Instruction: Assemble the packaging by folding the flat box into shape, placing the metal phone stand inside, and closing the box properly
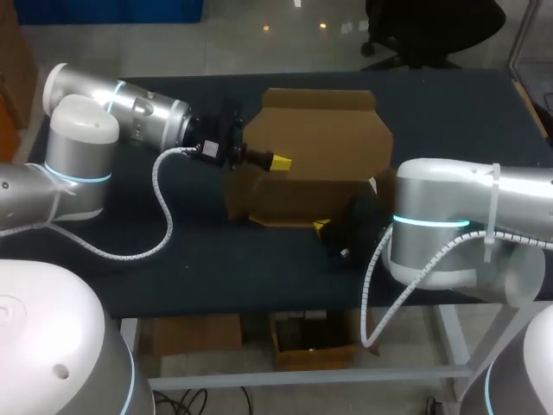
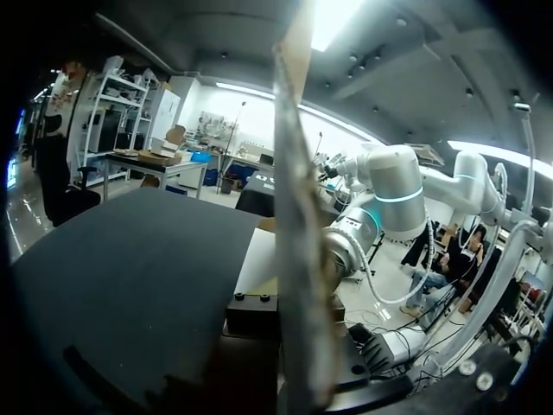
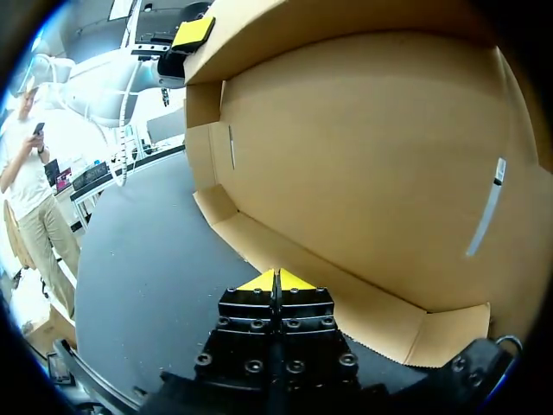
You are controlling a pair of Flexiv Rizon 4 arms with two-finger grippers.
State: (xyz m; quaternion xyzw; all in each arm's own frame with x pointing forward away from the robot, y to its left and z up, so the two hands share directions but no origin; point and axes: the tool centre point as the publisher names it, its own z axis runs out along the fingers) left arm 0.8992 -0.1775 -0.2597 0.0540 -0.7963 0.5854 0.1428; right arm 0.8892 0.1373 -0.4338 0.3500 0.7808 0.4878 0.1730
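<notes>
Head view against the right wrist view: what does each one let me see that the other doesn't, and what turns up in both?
Only the head view shows much of both arms, the left arm and the right arm coming in from opposite sides, and the full outline of the cardboard box.

Only the right wrist view shows that the right gripper has its fingers pressed together with nothing between them, and it shows the narrow slits in the box's panel.

Both show the box, the dark table and the left gripper at the box's edge.
</notes>
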